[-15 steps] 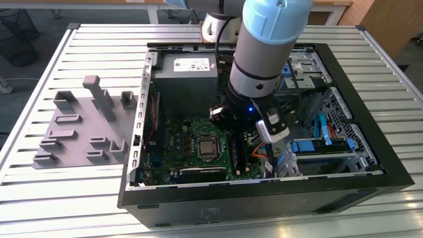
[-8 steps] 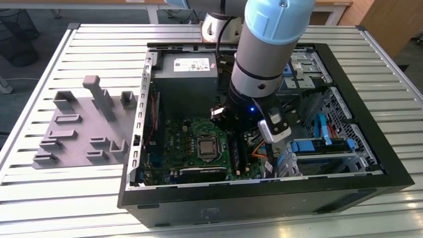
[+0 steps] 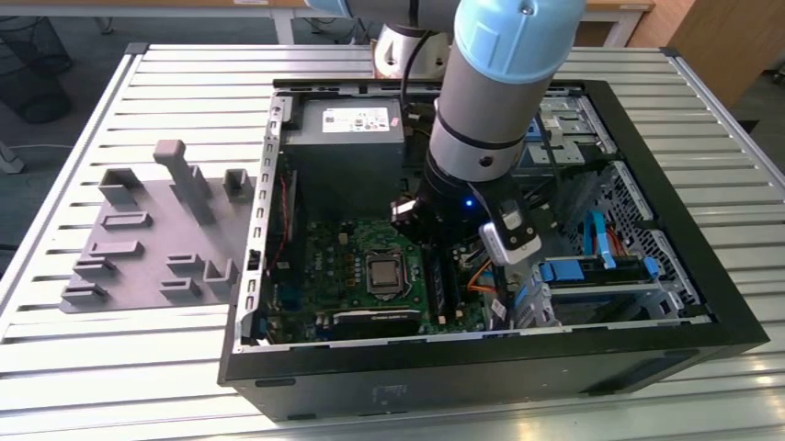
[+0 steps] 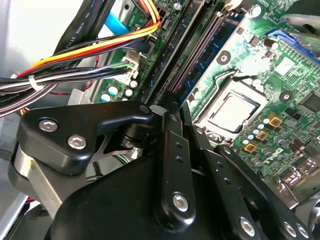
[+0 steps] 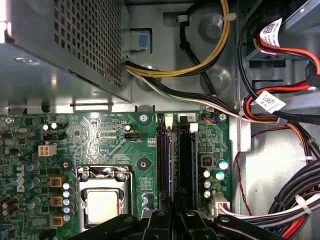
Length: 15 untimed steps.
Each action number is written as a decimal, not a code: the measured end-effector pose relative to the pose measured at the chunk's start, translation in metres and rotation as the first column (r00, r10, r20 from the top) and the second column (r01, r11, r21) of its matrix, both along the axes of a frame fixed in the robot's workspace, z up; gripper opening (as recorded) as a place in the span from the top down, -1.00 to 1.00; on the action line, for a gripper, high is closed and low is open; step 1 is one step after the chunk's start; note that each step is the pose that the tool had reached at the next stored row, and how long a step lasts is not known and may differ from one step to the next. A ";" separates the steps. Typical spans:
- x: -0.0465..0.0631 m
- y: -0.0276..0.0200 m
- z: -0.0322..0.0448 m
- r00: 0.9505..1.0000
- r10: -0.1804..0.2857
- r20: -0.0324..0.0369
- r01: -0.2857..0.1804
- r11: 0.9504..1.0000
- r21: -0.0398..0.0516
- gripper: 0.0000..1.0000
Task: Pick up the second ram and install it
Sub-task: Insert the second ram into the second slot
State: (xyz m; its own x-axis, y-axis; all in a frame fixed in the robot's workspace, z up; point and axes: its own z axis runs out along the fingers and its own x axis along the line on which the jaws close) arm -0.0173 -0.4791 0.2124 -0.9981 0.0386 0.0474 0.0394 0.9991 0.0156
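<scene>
Though you cannot tell what your tool (image 5: pixel 175 220) at lower centre grips, the second ram is probably light and brittle: hold its edges.

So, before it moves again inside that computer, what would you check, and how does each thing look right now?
1. Tool above the memory slots: ok, the tool sits over the two black slots.
2. Second ram held: cannot tell, the tool's body blocks the view.
3. Cables off the slots: ok, the cable bundle lies beside them.
4. Arm apart from the case wall: ok in the exterior view.
5. Slot latches open: cannot tell.
</scene>
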 end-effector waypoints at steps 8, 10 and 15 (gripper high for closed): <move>0.000 0.0000 -0.0016 1.000 0.001 0.000 -0.001 1.000 0.000 0.72; 0.000 0.0000 -0.0016 1.000 0.001 0.000 -0.001 1.000 0.000 0.72; 0.000 0.0001 -0.0017 1.000 0.007 0.000 -0.007 1.000 0.000 0.72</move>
State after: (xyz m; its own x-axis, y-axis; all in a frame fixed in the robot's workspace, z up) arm -0.0171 -0.4790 0.2107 -0.9984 0.0319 0.0474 0.0327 0.9993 0.0158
